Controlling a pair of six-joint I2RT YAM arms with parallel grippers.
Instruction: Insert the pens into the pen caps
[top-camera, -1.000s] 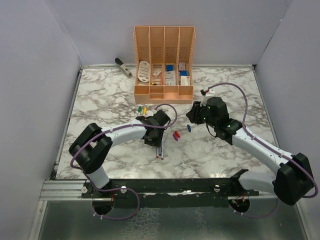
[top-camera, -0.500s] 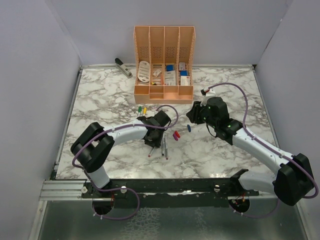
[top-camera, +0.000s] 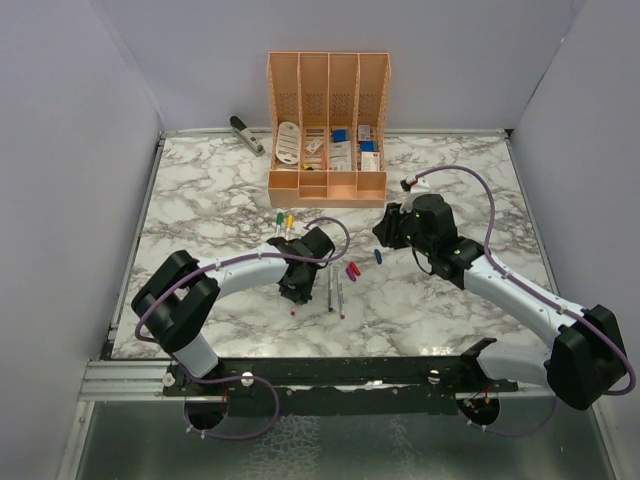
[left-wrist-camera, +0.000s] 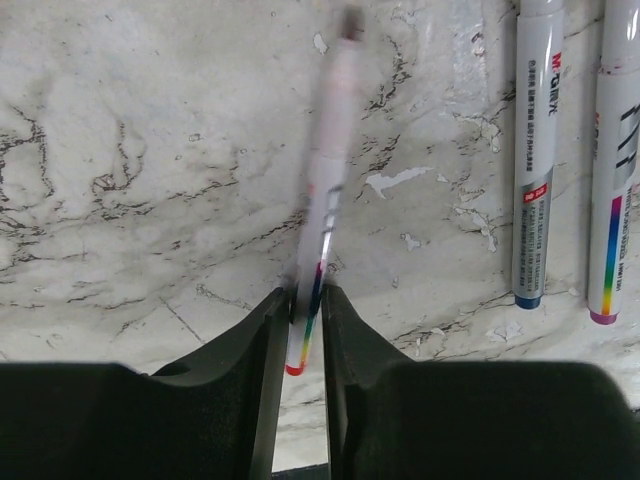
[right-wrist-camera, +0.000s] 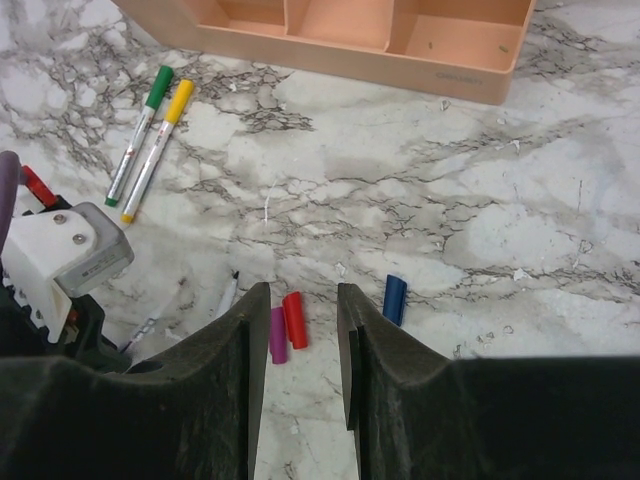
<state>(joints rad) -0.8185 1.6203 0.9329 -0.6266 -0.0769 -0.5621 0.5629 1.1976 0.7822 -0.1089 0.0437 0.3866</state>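
Note:
My left gripper is shut on a white pen with a red end, which points away from the jaws, tilted and blurred. Two more uncapped pens, one with a blue end and one with a purple end, lie side by side to its right. My right gripper hangs open above the red cap and purple cap, which lie together on the marble. The blue cap lies just right of its fingers. Two pens wearing a green cap and a yellow cap lie further left.
A peach organiser with white and blue items stands at the back centre. A grey stapler lies to its left by the back wall. Both arms meet over the middle of the marble table, with grey walls on three sides.
The left gripper has narrowed onto one pen and shifted left with it, away from the other two pens. The right arm has not moved.

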